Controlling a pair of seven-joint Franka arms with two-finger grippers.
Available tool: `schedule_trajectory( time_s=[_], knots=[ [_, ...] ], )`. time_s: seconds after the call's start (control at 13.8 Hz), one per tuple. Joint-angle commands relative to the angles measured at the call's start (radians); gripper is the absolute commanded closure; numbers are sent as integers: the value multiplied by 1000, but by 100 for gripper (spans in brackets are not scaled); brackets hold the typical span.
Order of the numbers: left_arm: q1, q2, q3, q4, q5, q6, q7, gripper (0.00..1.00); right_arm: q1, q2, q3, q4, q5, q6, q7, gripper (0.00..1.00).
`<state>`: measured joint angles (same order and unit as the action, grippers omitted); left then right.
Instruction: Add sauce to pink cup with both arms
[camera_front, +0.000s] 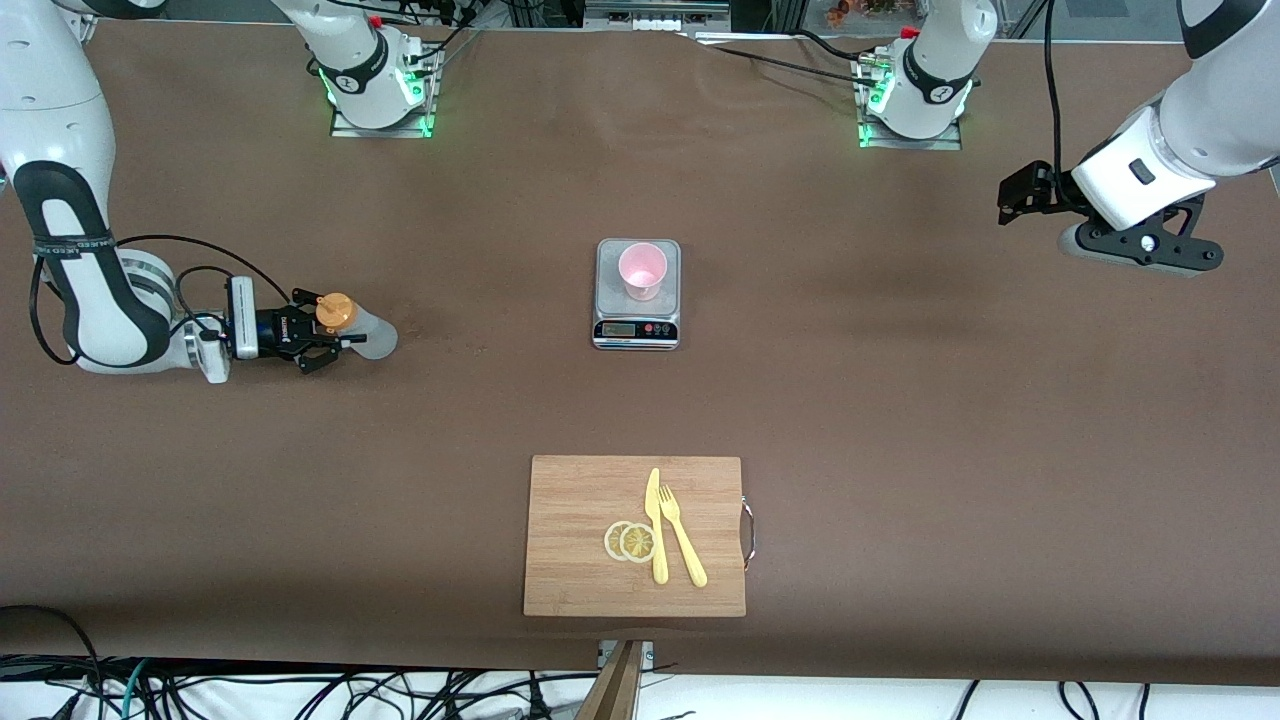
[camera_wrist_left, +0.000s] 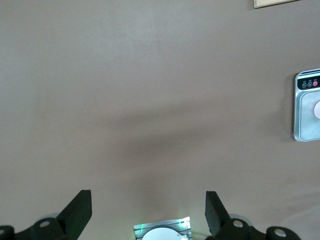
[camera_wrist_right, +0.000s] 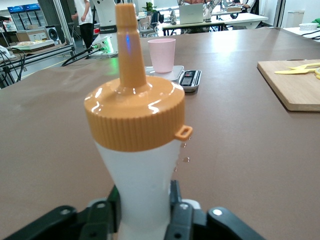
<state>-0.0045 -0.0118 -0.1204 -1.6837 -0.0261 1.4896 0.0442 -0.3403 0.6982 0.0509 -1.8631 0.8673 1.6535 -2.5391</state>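
The sauce bottle (camera_front: 352, 322), whitish with an orange nozzle cap, stands upright at the right arm's end of the table. My right gripper (camera_front: 332, 338) is opening around its body; in the right wrist view the fingers (camera_wrist_right: 175, 197) flank the bottle (camera_wrist_right: 135, 125) below the cap. The pink cup (camera_front: 641, 270) stands on the grey scale (camera_front: 637, 310) at the table's middle, and both show in the right wrist view (camera_wrist_right: 162, 54). My left gripper (camera_front: 1022, 192) waits in the air over the left arm's end of the table, open and empty (camera_wrist_left: 148, 210).
A wooden cutting board (camera_front: 580, 560) lies nearer to the front camera than the scale, with a yellow knife (camera_front: 656, 525), a yellow fork (camera_front: 682, 535) and two lemon slices (camera_front: 630, 541) on it. The scale's edge shows in the left wrist view (camera_wrist_left: 306, 107).
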Motion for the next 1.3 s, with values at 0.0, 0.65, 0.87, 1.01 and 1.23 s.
schedule_trajectory(
  time_s=[0.0,0.65,0.87,1.01,1.23],
  knots=[
    [-5,29,-16,16,-23,44,-10,0,-5,-11,3,15,18,-17,2,0],
    [9,69,-48,16,-12,93,-33,0,-9,-274,-63,13,-178,12,112,0],
    [21,35,-57,10,-5,95,-122,0,-9,-422,-86,10,-365,41,291,0],
    [23,-29,-85,-11,32,92,-178,0,-3,-500,-82,4,-474,66,422,0],
    [37,-46,-84,-8,25,72,-136,0,26,-613,-54,13,-643,68,627,0]
  ],
)
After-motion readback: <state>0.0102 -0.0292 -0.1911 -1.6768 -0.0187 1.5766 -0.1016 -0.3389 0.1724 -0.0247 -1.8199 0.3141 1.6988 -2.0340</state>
